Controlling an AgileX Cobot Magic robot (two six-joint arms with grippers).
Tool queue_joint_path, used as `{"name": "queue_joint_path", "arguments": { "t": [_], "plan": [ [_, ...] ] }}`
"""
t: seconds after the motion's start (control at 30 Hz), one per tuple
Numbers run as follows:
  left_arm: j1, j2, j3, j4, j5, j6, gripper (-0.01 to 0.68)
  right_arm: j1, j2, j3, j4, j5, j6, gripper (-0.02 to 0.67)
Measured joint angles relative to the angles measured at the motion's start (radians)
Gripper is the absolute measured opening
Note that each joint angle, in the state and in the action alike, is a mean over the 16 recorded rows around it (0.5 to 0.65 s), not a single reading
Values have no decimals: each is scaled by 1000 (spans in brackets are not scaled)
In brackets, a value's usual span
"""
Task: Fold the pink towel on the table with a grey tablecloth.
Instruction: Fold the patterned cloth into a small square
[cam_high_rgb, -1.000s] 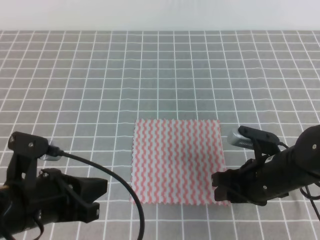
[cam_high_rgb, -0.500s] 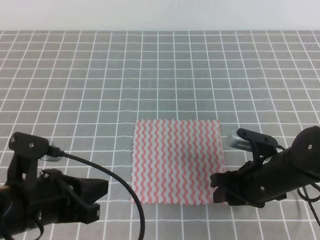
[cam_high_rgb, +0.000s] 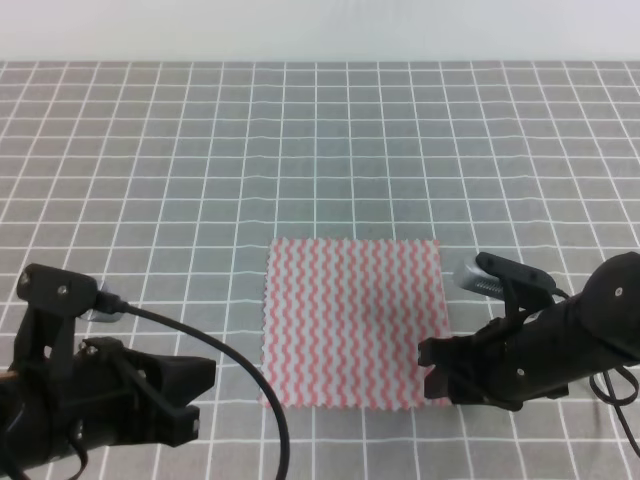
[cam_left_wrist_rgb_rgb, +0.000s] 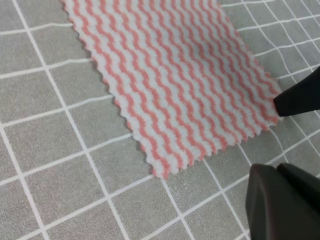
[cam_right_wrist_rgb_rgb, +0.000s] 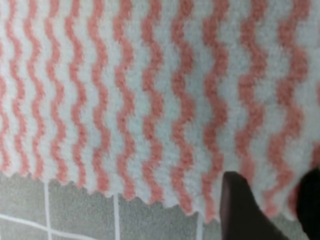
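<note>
Your pink towel (cam_high_rgb: 352, 322) lies flat and unfolded on the grey gridded counter (cam_high_rgb: 300, 150). Your right gripper (cam_high_rgb: 436, 370) sits at its near right corner, fingers (cam_right_wrist_rgb_rgb: 240, 210) parted over the jagged edge. Your left gripper (cam_high_rgb: 195, 395) waits off the near left corner; you cannot tell its finger spacing.

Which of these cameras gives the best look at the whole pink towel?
The exterior high view: the pink towel shows almost whole, lying flat and unfolded, only its near right corner hidden by the right pincer. The left wrist view shows just its near part; the right wrist view only a close-up of its stripes and jagged edge.
</note>
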Motion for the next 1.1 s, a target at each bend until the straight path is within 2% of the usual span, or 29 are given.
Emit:
{"name": "queue_joint_path", "arguments": {
  "t": [0.37,0.87,1.1],
  "plan": [
    [0,0,0,0,0,1,0,-1,27,-18,-3,-2,-3,178],
    [0,0,0,0,1,13,0,-1,29,-24,-24,48,-5,-1],
    [0,0,0,-1,5,102,0,-1,4,-52,-23,38,-4,-15]
  ]
}}
